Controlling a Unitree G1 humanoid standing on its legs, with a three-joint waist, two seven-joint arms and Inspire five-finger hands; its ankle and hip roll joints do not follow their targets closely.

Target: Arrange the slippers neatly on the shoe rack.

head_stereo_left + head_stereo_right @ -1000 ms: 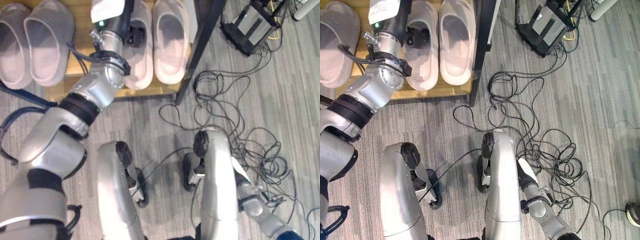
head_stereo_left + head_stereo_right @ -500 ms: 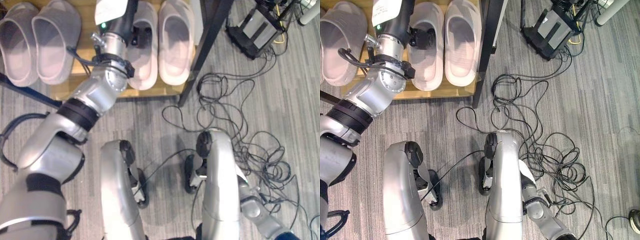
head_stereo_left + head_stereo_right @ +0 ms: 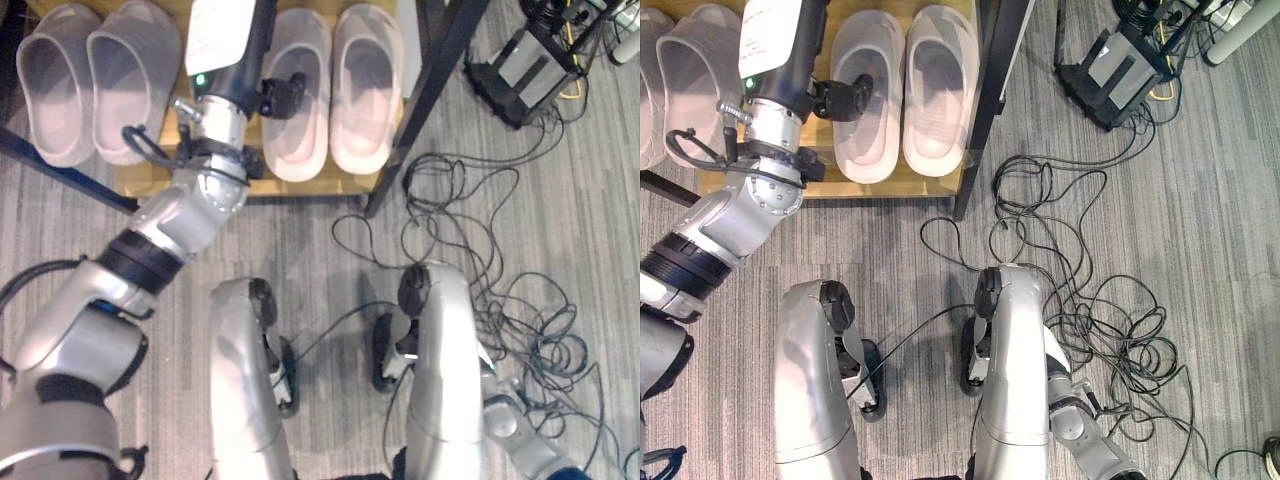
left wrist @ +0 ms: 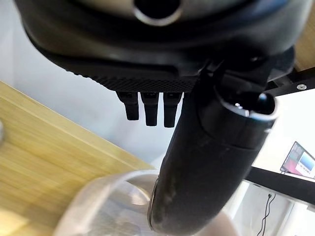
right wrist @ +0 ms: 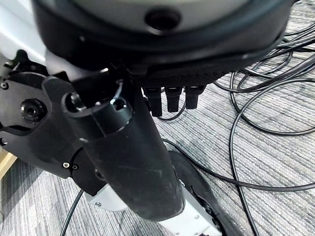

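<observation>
Four pale slippers [image 3: 297, 95] side by side on wooden shoe rack [image 3: 240, 185], toes inward. Left hand [image 3: 280, 92] over third slipper, thumb [image 4: 206, 162] at its opening, fingers [image 4: 150, 105] straight, pinching nothing. Right hand [image 5: 170, 96] low beside floor cables [image 3: 1090, 290], fingers relaxed.

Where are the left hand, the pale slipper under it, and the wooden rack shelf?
left hand [image 3: 845, 97]: right eye view, on the dark thumb.
pale translucent slipper [image 3: 872, 150]: right eye view, on its heel end.
wooden rack shelf [image 3: 250, 187]: left eye view, on its front edge.
</observation>
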